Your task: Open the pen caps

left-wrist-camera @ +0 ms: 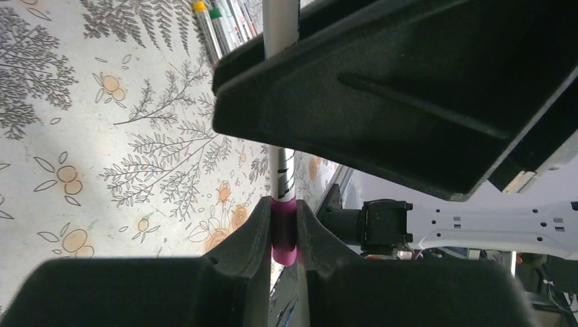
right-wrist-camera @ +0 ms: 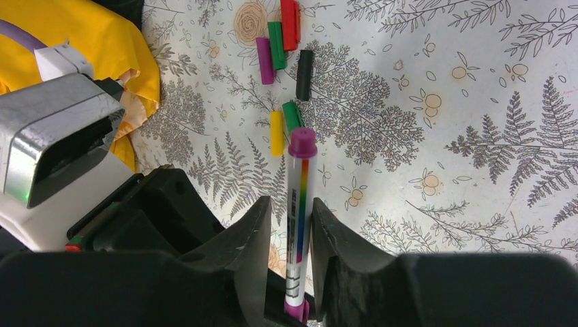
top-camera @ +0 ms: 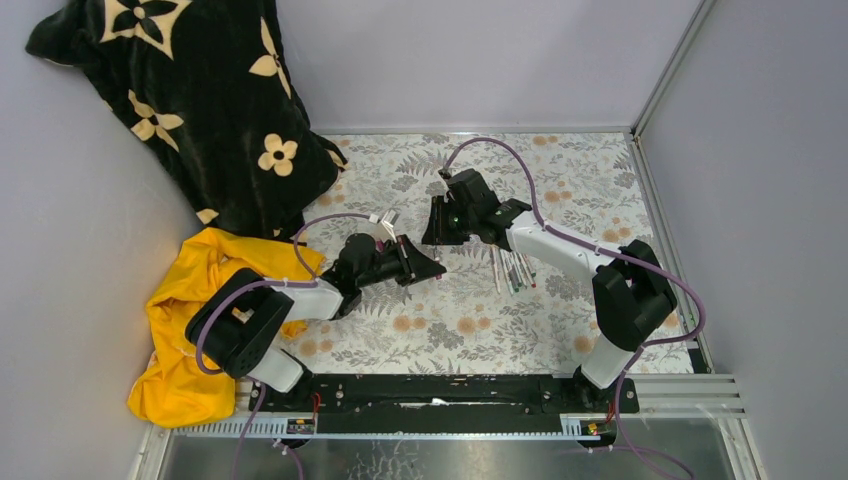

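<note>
I read the floral table (top-camera: 590, 180) first, with a black flowered blanket (top-camera: 190, 100) at its far left and a yellow cloth (top-camera: 185, 300) at its near left. Over the table's middle, the right gripper (right-wrist-camera: 292, 211) is still part open around the barrel of one pen (right-wrist-camera: 298, 225). The left gripper (left-wrist-camera: 283, 218) is pinched on that pen's magenta cap (left-wrist-camera: 284, 238), which sits on the barrel end. The other pens (top-camera: 512, 268) lie in a row just right of both grippers. Six loose caps (right-wrist-camera: 275, 44) lie on the table: red, two green, purple, black and yellow.
</note>
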You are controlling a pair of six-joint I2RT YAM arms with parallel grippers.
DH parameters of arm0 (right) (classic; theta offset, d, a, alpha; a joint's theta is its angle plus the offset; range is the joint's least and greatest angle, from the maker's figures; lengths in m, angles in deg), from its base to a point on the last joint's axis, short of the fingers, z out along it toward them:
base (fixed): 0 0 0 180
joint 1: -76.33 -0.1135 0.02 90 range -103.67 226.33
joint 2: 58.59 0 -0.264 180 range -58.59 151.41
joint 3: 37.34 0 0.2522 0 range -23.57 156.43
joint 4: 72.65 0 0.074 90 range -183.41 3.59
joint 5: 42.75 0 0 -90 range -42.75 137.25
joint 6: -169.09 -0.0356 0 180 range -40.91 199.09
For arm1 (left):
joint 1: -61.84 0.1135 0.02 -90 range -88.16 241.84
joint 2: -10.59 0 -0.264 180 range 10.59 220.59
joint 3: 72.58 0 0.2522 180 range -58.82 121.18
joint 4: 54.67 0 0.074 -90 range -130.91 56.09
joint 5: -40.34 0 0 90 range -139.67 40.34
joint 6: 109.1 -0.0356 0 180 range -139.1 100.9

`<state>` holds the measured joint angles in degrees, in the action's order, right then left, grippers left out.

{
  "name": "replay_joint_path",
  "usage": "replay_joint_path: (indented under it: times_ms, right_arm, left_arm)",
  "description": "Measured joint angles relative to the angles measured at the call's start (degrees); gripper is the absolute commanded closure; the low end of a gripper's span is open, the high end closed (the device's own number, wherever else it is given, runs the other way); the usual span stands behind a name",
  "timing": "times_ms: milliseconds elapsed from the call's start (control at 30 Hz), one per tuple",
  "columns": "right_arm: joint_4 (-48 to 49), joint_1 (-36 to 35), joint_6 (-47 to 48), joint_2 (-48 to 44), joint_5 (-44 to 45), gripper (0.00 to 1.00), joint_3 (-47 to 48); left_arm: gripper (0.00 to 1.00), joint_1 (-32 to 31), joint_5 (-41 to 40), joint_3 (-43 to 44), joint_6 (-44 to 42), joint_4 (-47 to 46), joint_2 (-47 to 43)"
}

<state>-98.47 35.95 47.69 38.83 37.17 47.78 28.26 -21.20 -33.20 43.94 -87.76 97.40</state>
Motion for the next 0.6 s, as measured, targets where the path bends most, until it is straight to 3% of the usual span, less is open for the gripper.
replay_joint_path:
  times_ms: [133,233,267,600]
  right_arm:
    - [0.09,0.00,0.00,0.00,0.07,0.70,0.00]
    - [0.07,0.00,0.17,0.00,0.28,0.97,0.00]
    - [0.04,0.00,0.26,0.00,0.63,1.00,0.00]
    - [-0.42,0.04,0.46,0.00,2.75,1.00,0.00]
  left_arm:
    - [0.98,-0.13,1.07,0.07,0.00,-0.33,0.00]
    - [0.98,-0.13,1.22,0.07,0.00,-0.37,0.00]
    - [0.98,-0.13,1.22,0.07,0.02,-0.52,0.00]
    - [1.00,-0.44,0.48,0.00,0.04,-0.55,0.07]
